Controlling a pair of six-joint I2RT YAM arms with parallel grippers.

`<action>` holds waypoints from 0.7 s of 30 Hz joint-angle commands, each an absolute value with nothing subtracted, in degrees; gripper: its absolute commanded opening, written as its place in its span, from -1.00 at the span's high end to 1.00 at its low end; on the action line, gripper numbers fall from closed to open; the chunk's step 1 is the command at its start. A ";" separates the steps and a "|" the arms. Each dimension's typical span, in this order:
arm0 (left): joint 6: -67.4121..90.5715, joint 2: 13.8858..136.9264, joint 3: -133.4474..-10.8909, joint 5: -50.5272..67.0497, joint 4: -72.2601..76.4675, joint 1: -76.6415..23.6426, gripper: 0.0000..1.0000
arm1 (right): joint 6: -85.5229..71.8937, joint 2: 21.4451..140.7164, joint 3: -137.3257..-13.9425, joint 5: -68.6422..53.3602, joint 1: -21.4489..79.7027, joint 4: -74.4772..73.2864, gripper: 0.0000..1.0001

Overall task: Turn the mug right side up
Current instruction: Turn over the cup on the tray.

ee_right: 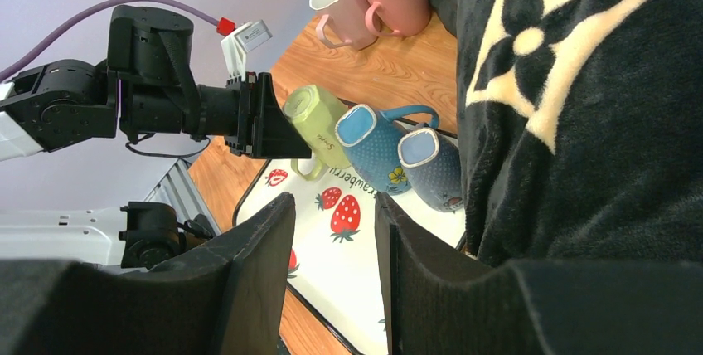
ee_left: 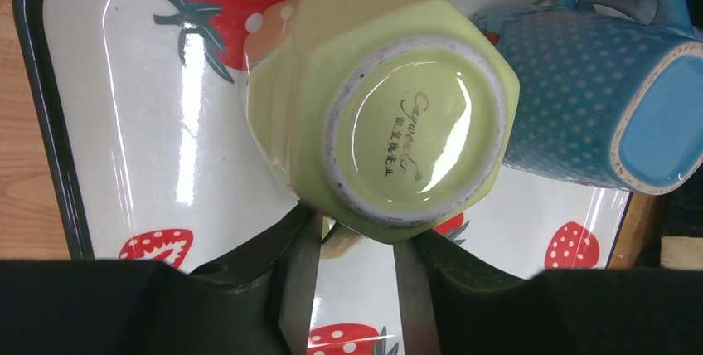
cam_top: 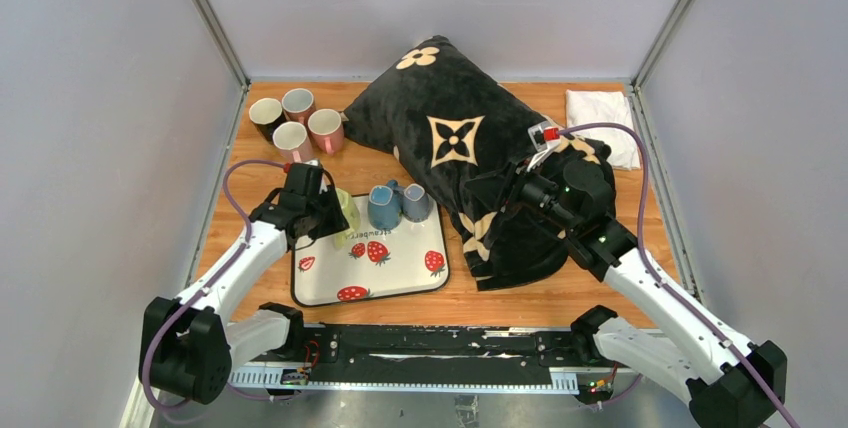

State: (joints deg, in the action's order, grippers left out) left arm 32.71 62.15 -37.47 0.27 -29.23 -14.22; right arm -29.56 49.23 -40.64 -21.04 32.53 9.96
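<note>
Observer: Mug point(ee_left: 398, 106), pale green, faceted. Bottom up, with the glazed base facing the left wrist camera and the mouth toward the strawberry tray point(ee_left: 108, 123). It sits right at the fingertips of the left gripper point(ee_left: 356, 239).

Recorder: Grip?

Observer: One finger on each side of the mug's near edge, and the handle shows in the gap between them. Can't tell whether they are clamped on it or just alongside.

Recorder: Neighbours?

Observer: Blue dotted mug point(ee_left: 572, 98) just beyond the green one, on the side away from the left gripper, also base up. Can't tell if the two touch. A grey-blue mug point(ee_right: 431, 160) is next past that, on the same tray.

Recorder: Other arm?

Observer: Right gripper point(ee_right: 334, 206) is well apart from the mug, over the near edge of the black patterned pillow point(cam_top: 450, 138). Its fingers stand apart with nothing between them.

Recorder: Farther out?

Observer: Four upright mugs point(cam_top: 300, 123) clustered beyond the left gripper on the wooden worktop point(cam_top: 375, 163). White cloth point(cam_top: 600, 113) beyond the right one.
</note>
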 commanded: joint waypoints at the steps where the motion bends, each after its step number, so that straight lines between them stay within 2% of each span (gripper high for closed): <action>1: 31.46 62.66 -37.04 0.09 -26.73 -14.68 0.21 | -29.99 49.38 -40.87 -21.99 33.13 12.65 0.10; 10: 31.77 62.40 -37.21 0.09 -27.33 -15.30 0.45 | -30.12 49.81 -40.53 -22.15 33.16 13.16 0.10; 21: 38.79 55.41 -36.15 -6.85 -29.92 -18.63 0.75 | -30.39 49.56 -39.55 -21.70 33.14 13.68 0.10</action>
State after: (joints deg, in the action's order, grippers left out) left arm 35.03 58.35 -36.53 -4.05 -29.91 -17.69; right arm -30.06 49.78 -40.47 -21.41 32.53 11.22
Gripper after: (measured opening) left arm 0.262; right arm 0.451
